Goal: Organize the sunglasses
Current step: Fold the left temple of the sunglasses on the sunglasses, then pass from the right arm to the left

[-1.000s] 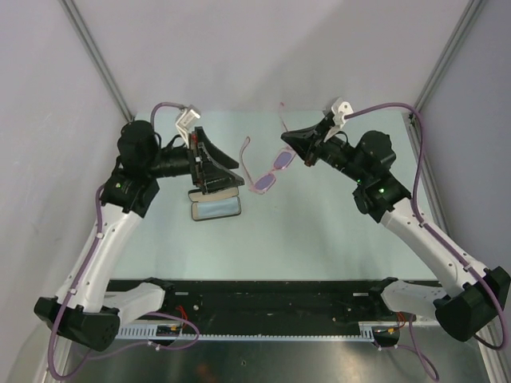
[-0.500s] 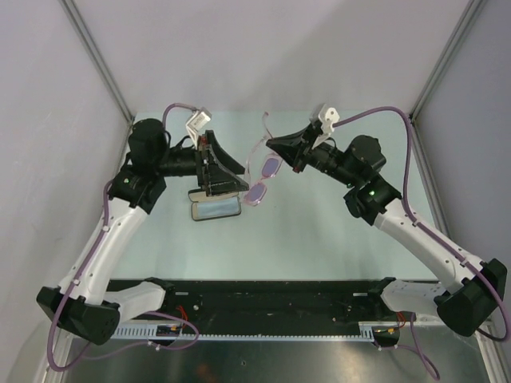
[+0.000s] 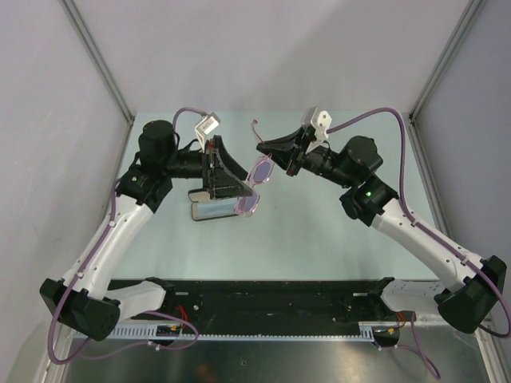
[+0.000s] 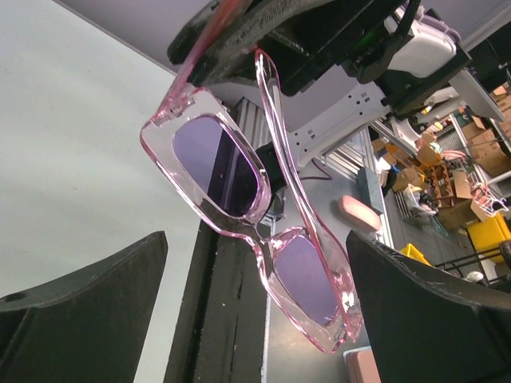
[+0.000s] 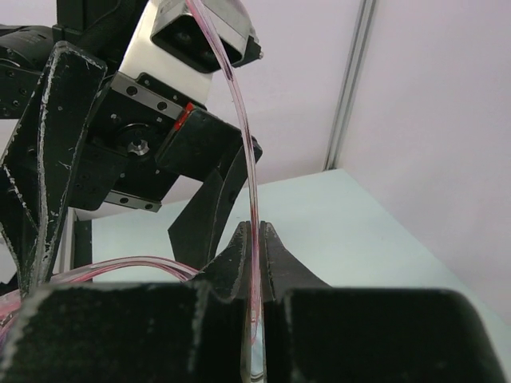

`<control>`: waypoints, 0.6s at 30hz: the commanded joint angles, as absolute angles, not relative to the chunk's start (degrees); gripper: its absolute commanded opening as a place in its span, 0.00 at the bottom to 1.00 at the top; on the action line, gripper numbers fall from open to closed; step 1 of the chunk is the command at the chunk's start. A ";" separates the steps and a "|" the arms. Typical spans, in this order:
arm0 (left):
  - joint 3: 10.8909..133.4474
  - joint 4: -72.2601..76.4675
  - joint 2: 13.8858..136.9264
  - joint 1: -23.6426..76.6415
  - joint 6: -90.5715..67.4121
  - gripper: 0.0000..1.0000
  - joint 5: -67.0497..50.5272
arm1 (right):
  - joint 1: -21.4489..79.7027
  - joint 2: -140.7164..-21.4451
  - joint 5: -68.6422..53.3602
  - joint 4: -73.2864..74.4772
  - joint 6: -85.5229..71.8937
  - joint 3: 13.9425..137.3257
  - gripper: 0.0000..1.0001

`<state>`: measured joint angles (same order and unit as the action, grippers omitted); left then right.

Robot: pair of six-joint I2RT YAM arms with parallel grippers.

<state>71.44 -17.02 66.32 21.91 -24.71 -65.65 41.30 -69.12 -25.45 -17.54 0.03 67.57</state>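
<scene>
The sunglasses (image 3: pixel 256 182) have a translucent pink frame and purple lenses and hang in the air above the table. My right gripper (image 3: pixel 269 148) is shut on one temple arm (image 5: pixel 254 209), pinched between its two fingers. My left gripper (image 3: pixel 231 177) is open, and the lower lens hangs between its black fingers (image 4: pixel 88 299). In the left wrist view the sunglasses (image 4: pixel 247 215) hang tilted, apart from both fingers. The open black case (image 3: pixel 215 209), pale blue inside, lies on the table just below the left gripper.
The pale green table (image 3: pixel 319 231) ends at grey walls on the left, right and back. A black strip (image 3: pixel 271 299) with the arm bases runs along the near edge. The left gripper's body (image 5: pixel 136 120) fills the right wrist view's upper left.
My right gripper has carried the sunglasses leftward to the left gripper. The left arm has shifted a little right, and the lower lens now hangs between its open fingers.
</scene>
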 commanded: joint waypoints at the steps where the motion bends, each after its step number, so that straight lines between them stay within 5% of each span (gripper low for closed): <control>1: 70.05 -16.17 64.86 22.32 -21.01 1.00 -71.35 | 41.66 -67.85 -27.42 -22.76 1.84 71.54 0.00; 18: 70.40 -16.08 62.75 25.05 -18.89 1.00 -77.17 | 40.78 -70.66 -40.25 -5.90 11.59 81.82 0.00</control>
<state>70.15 -16.97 62.83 24.64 -19.92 -75.00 40.88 -69.69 -36.49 -10.41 8.08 77.93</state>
